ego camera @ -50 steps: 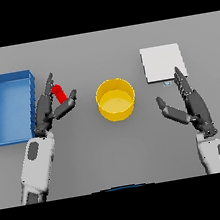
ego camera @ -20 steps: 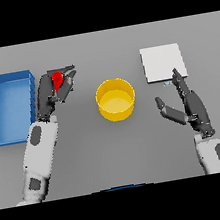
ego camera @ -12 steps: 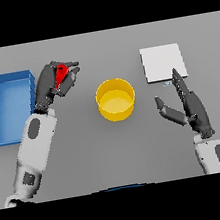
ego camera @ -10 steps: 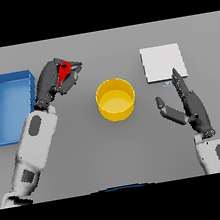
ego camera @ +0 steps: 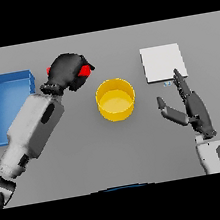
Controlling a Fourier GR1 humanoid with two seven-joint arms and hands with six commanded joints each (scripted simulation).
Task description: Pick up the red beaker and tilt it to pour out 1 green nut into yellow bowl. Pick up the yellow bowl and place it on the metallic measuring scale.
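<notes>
My left hand (ego camera: 67, 71) is shut on the red beaker (ego camera: 84, 71), held in the air just left of and above the yellow bowl (ego camera: 115, 99). Most of the beaker is hidden inside the hand; red shows only at its right and left edges. The bowl stands on the table at the centre, and I cannot make out a nut in it. The metallic measuring scale (ego camera: 162, 62) lies flat at the back right. My right hand (ego camera: 191, 107) stands open, fingers straight, in front of the scale and right of the bowl.
A blue bin (ego camera: 7, 104) sits at the left edge of the grey table, partly behind my left forearm.
My left hand has carried the red beaker up and to the right, from beside the blue bin to just beside the yellow bowl. The right hand has stayed put.
</notes>
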